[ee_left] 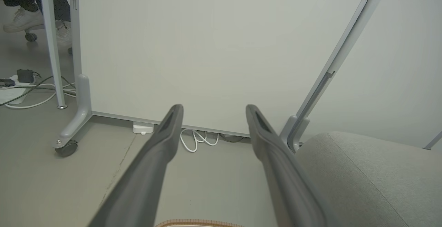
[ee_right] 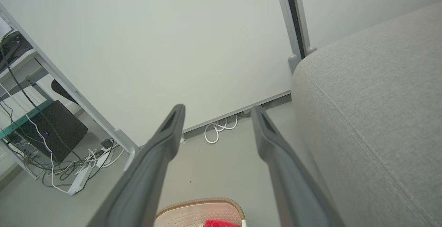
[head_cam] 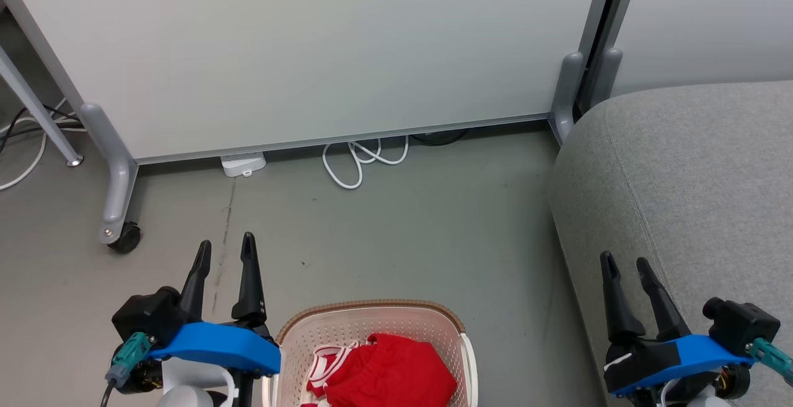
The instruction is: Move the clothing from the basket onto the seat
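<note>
On grey floor [head_cam: 396, 233] by partition panel [head_cam: 310, 54]: cream basket [head_cam: 372, 303] holds crumpled red clothing [head_cam: 390, 373], white-striped; grey seat [head_cam: 681, 178] at right. Both released, empty: left hand [head_cam: 226, 241], right hand [head_cam: 624, 260].

**Floor: what sits on it**

Grey floor [head_cam: 403, 240], faint scuff line [head_cam: 226, 221] left of centre. The basket [head_cam: 372, 303] stands at the near edge. A looped white cable [head_cam: 356, 162] and a small white plug block [head_cam: 243, 163] lie under the partition [head_cam: 310, 54]. Its black caster [head_cam: 128, 238] rests at left. The seat [head_cam: 681, 178] at right is apparently floor-standing, its base hidden.
</note>
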Motion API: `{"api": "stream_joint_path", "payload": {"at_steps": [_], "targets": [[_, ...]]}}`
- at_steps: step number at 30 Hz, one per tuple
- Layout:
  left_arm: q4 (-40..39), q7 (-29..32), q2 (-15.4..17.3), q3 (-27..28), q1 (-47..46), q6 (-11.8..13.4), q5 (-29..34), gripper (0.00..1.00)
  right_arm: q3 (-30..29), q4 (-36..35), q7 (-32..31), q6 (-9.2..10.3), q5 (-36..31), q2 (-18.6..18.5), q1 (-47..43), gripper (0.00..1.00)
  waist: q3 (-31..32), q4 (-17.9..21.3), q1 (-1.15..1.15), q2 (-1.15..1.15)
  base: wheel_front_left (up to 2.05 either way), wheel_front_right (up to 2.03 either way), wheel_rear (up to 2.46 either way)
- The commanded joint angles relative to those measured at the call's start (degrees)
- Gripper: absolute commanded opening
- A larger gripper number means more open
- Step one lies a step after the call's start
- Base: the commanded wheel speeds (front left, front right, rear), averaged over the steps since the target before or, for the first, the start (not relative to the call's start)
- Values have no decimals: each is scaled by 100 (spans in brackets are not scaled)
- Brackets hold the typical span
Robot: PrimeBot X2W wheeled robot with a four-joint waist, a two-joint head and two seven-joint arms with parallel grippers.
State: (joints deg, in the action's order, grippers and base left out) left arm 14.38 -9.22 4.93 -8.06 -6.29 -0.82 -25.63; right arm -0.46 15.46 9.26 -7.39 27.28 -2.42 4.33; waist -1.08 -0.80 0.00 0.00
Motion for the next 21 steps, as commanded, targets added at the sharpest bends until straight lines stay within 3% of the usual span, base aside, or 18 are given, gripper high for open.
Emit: {"api": "stream_joint_path", "payload": {"at_steps": [1,21], "targets": [[-33,-63,25,-12,-139,-6,143,100,10,-30,57,-11,-138,-46,112,100,-3,2,0,0,0,0,0],[8,-316,-68,28,-135,-160,1119,100,103,70,311,-13,-1129,-54,140,100,-13,-13,0,0,0,0,0]]}}
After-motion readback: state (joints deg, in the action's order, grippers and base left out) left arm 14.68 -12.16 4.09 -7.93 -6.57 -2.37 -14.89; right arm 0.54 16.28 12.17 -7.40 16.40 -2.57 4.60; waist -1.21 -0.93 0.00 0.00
